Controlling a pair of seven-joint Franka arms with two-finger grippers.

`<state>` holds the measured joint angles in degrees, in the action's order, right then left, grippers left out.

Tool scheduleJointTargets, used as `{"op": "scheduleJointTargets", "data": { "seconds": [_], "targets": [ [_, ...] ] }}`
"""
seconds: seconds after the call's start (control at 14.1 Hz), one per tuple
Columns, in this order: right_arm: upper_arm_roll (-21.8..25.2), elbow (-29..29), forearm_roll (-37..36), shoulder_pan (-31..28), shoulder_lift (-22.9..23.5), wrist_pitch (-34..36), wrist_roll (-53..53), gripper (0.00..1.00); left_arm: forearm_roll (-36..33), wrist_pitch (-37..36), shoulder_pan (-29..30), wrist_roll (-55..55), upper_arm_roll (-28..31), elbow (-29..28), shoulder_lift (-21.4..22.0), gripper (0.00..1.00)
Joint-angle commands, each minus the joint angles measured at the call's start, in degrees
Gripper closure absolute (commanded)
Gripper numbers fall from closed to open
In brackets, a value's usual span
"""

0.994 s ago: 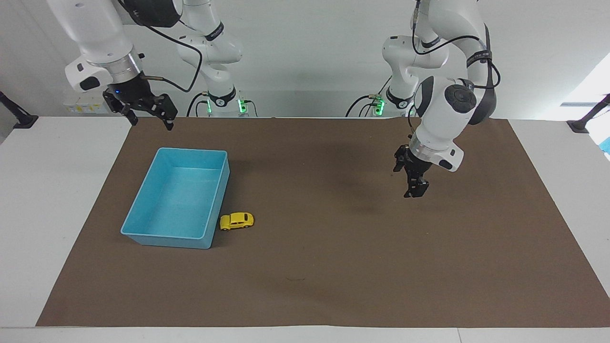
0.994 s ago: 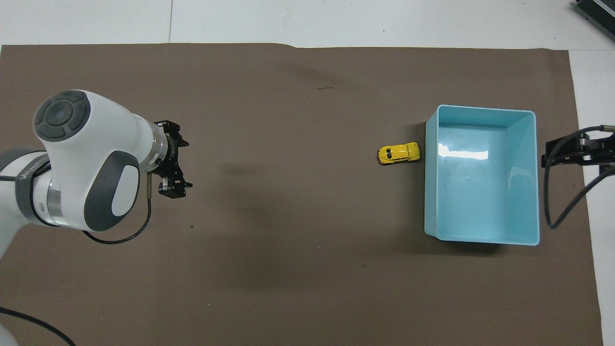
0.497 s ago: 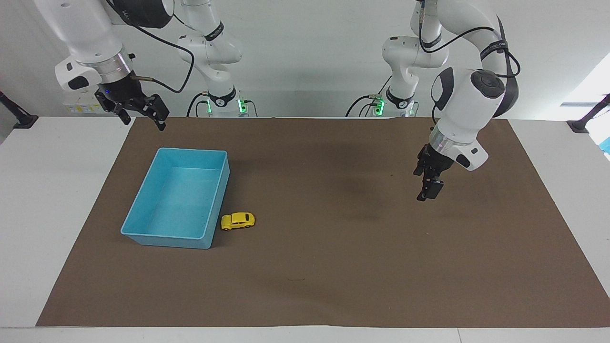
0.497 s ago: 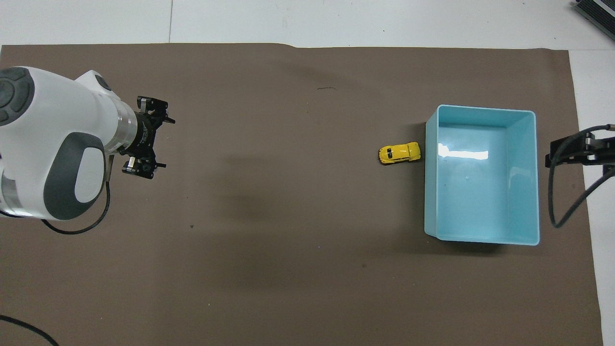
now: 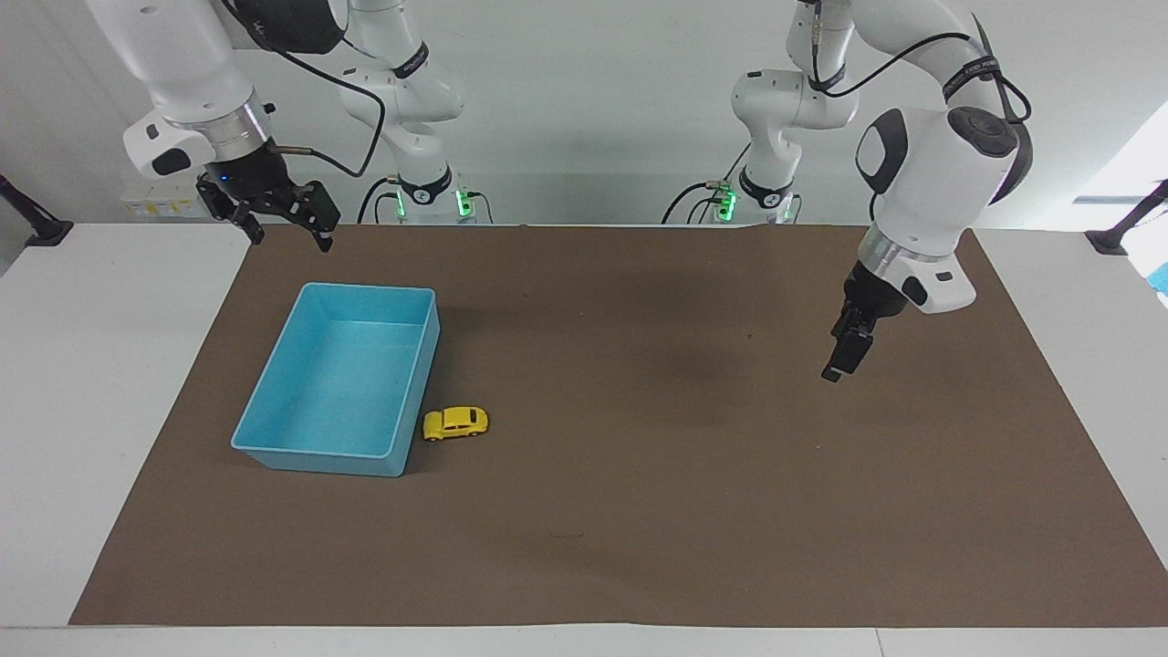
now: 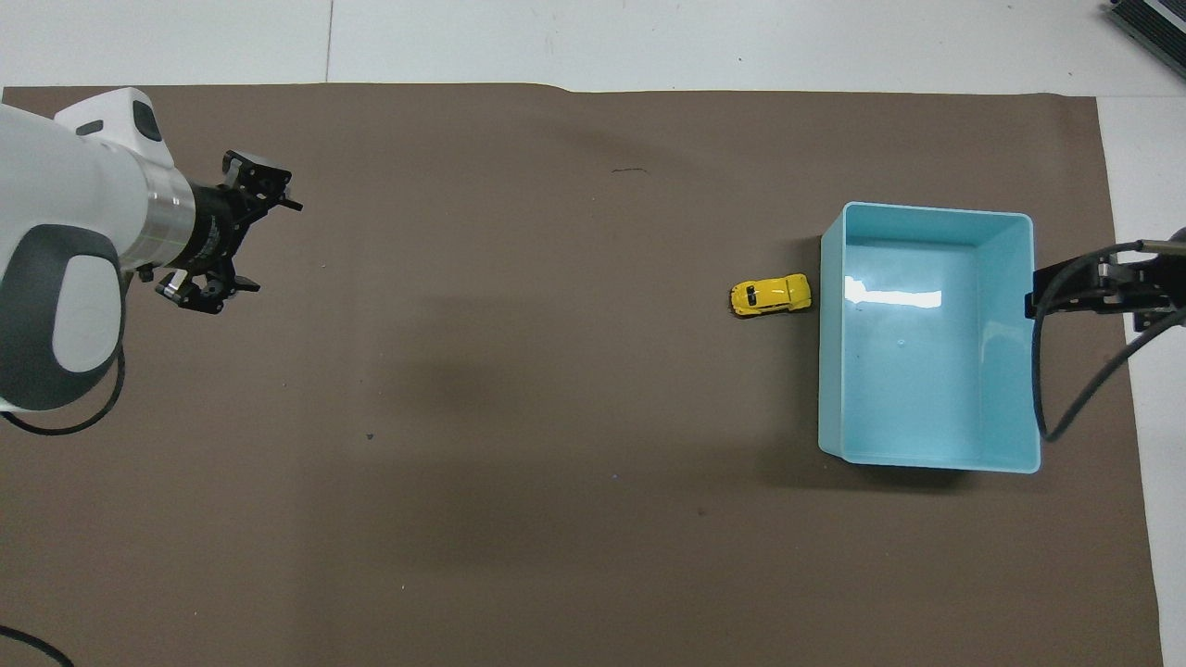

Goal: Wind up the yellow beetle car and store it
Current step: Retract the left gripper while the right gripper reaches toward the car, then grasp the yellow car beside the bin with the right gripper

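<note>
Yellow beetle car (image 5: 455,423) just beside blue tray (image 5: 274,392) — both grippers clear.

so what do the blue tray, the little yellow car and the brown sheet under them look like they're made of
Blue tray: probably moulded plastic, smooth and glossy; its floor throws back a bright glare and its thin walls have rounded corners.
Yellow beetle car: a hard, shiny shell, painted metal or plastic; the look leaves that open.
Brown sheet: matte, with no reflections, likely paper or thin felt; its farthest edge shows a slight kink.
</note>
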<state>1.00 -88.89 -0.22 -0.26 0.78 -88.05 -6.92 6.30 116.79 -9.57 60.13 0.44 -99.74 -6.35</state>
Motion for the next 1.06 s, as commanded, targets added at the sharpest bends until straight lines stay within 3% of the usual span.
{"op": "scheduleJointTargets", "data": {
  "seconds": [0.0, 0.57, 0.99],
  "targets": [
    [-0.29, 0.38, 1.54, 0.78, 2.12, -2.64, 0.42, 0.00, -0.33, -2.53, 2.62, -10.78, -0.62, 0.78, 1.69, 0.00],
    [-0.29, -2.78, 1.27, 7.64, 5.98, -9.42, -26.00, 0.00, -0.50, -6.92, 5.35, -45.15, -0.18, 0.87, 4.32, 0.00],
    [-0.21, -2.87, -2.05, 11.33, 8.44, -12.58, -52.71, 0.00, -0.68, -17.63, 5.35, -62.49, 1.83, 1.04, 8.10, 0.00]
  ]
}}
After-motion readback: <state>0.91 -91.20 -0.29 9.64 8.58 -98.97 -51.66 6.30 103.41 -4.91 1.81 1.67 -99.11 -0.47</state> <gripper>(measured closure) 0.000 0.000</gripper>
